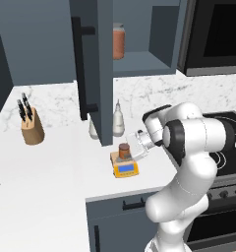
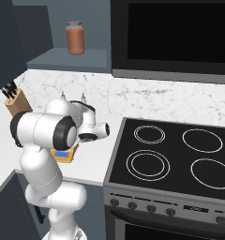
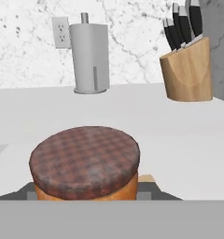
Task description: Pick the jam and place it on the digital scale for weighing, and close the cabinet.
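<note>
Jam (image 3: pixel 85 162) close before hand camera, standing upright on grey plate of digital scale (image 1: pixel 126 168) near counter's (image 1: pixel 51 167) front edge. Gripper (image 1: pixel 131 149) at jar, fingers closed around it. Farther back: cabinet (image 1: pixel 93 64) door wide open, knife block (image 1: pixel 31 127) at left.

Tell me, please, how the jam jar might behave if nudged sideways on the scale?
The jam looks short and wide-lidded, so it would probably slide rather than tip. It seems rigid. It stands on the digital scale, whose plate is small, so a firm push might carry it off the edge.
</note>
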